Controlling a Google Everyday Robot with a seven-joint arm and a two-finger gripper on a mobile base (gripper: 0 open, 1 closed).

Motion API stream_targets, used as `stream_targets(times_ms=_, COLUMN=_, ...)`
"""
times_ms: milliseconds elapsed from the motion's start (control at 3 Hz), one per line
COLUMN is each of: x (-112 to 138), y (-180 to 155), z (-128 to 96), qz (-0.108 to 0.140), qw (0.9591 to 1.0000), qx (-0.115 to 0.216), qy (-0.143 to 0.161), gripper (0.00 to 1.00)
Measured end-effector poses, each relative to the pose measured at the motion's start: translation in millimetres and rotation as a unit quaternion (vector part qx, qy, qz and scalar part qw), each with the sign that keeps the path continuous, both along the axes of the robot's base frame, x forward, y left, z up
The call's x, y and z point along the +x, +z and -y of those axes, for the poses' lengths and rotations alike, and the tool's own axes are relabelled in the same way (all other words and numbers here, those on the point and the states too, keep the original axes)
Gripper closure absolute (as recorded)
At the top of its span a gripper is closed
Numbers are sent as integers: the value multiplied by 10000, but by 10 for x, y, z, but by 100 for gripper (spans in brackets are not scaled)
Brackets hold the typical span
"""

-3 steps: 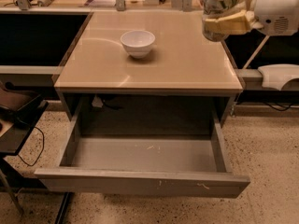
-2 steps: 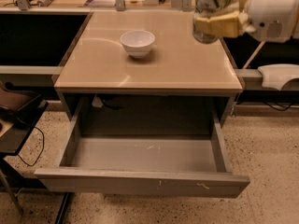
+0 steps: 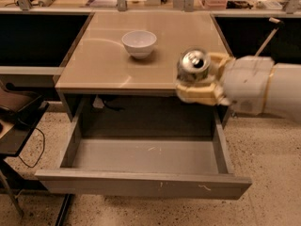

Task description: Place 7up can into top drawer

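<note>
The 7up can (image 3: 194, 65) shows its silver top with pull tab. It is held upright in my gripper (image 3: 200, 81), whose cream fingers are shut around its body. The gripper hangs in the air over the right front edge of the tan tabletop (image 3: 113, 65), above the back right part of the top drawer (image 3: 146, 157). The drawer is pulled fully out, grey and with nothing inside; its front panel (image 3: 141, 186) has small white scuffs. My white arm (image 3: 263, 88) reaches in from the right.
A white bowl (image 3: 139, 43) stands on the tabletop, left of the can. Dark cabinets flank the table on both sides. A black frame with a cable (image 3: 19, 126) stands at the left on the speckled floor. Clutter lines the back counter.
The gripper with the can has come down and toward the front, from above the table's back right corner to over the front edge and the open drawer.
</note>
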State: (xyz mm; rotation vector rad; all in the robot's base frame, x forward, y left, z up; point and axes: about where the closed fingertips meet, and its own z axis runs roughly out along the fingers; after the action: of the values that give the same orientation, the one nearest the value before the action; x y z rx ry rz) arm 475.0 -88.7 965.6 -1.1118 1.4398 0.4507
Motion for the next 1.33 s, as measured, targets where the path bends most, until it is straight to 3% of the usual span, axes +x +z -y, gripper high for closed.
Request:
stream_targets(times_ms=333, x=185, y=-854, z=-15, qz=-98, qw=9980, qx=-556, qy=-277, gripper=100)
stream_targets(times_ms=667, x=536, y=-1539, z=-193, qz=-183, qw=9926, qx=-1134, qy=-402, gripper=100)
stream_targets(times_ms=1000, x=734, y=-1851, z=-330, qz=-287, qw=9888, qx=-1406, qy=-402, gripper=100)
stream_targets(times_ms=1333, x=742, y=-1852, z=-394, qz=-278, qw=9889, qx=-1415, qy=-343, gripper=100)
